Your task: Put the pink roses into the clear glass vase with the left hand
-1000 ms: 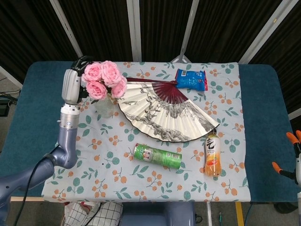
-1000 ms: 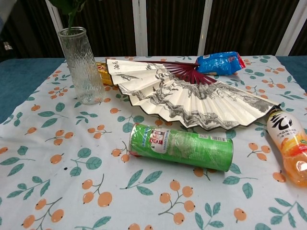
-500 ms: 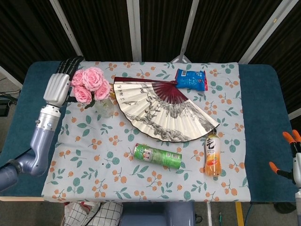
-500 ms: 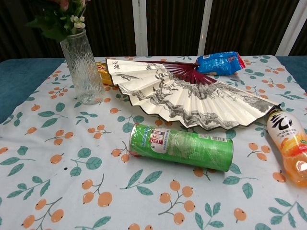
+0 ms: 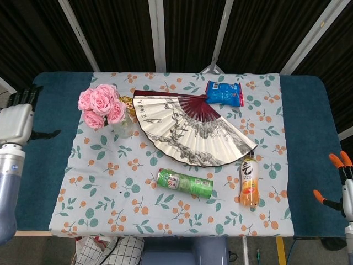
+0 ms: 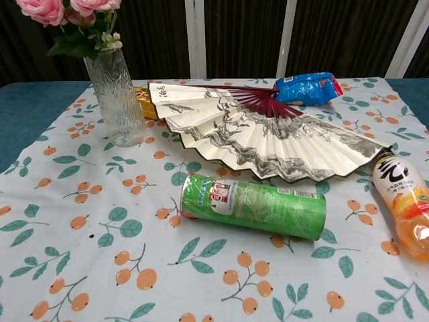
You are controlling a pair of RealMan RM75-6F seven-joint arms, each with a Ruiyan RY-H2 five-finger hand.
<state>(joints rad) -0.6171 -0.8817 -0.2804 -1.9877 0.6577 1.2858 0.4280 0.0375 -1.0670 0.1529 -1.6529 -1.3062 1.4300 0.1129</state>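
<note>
The pink roses stand in the clear glass vase at the back left of the cloth; in the chest view the blooms top the ribbed vase. My left hand is far to the left over the blue table edge, well apart from the vase, with straight fingers and nothing in it. The orange-tipped fingers of my right hand show at the right border, spread and holding nothing.
An open paper fan lies right of the vase. A green canister lies on its side in front, an orange drink bottle to its right, a blue snack packet at the back. A yellow packet sits behind the vase.
My left hand let go of the roses and drew away to the left, off the cloth. The roses settled lower and leftward in the vase.
</note>
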